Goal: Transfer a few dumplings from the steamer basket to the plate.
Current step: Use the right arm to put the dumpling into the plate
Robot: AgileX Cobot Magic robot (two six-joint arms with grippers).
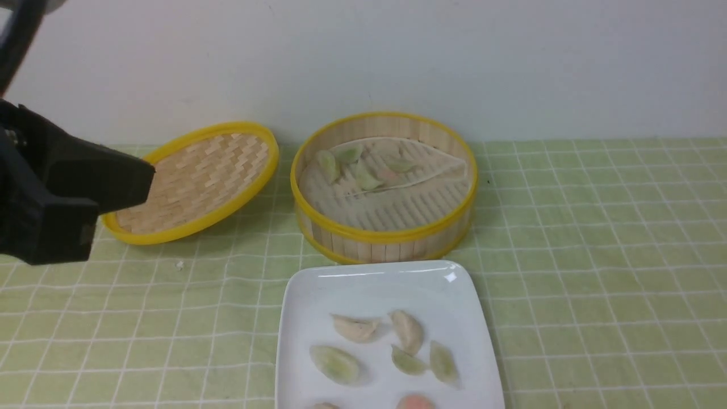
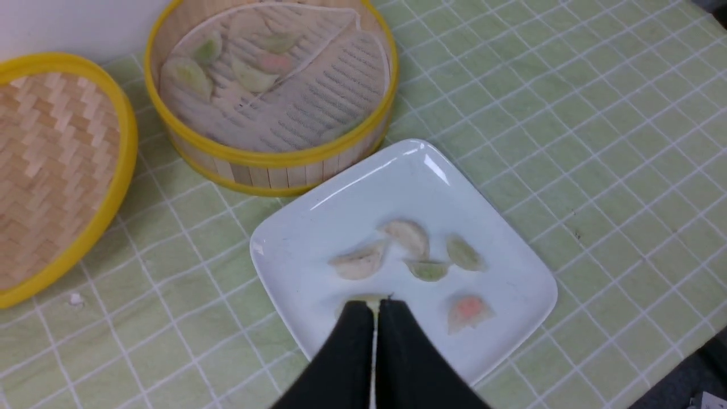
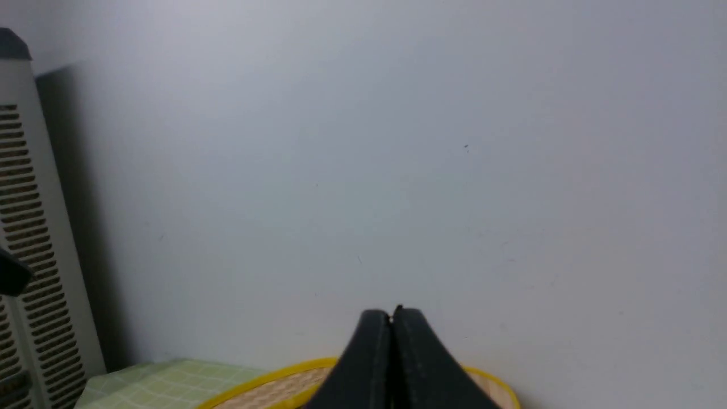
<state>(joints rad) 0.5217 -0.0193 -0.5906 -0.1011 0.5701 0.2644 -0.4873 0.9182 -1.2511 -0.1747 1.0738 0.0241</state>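
— How many dumplings (image 1: 355,328) on the plate (image 1: 369,289)?
— 7, with at least 5 more in the basket (image 1: 386,236).
— And the dishes?
— 1 plate, 1 basket, 1 lid (image 1: 193,182).

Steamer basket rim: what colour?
The basket has a yellow rim, with a pale bamboo slat wall below it. The front view shows it best.

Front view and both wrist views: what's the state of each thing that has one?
steamer basket: uncovered, several dumplings inside
lid: off, lying beside the basket
plate: loaded with several dumplings
left gripper: shut
right gripper: shut
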